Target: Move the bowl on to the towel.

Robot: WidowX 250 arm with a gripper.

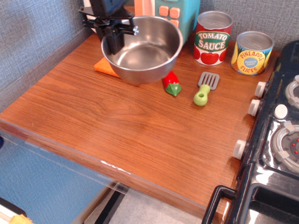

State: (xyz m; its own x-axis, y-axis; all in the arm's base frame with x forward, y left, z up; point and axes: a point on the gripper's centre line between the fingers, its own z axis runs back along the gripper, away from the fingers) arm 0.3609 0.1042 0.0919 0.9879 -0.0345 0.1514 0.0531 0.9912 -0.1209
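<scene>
At the back left of the counter [117,126], the gripper [113,36] is clamped on the far-left rim of the bowl [142,49], holding it over the towel [104,66], of which only an orange corner shows at the bowl's lower left. This looks like the carry-and-place step, nearly done: the next move calls for lowering the bowl squarely onto the cloth and then releasing the rim. Most of the towel is hidden under the bowl, the arm is cut off by the top edge, and I cannot tell whether the bowl's base already touches the cloth.
</scene>
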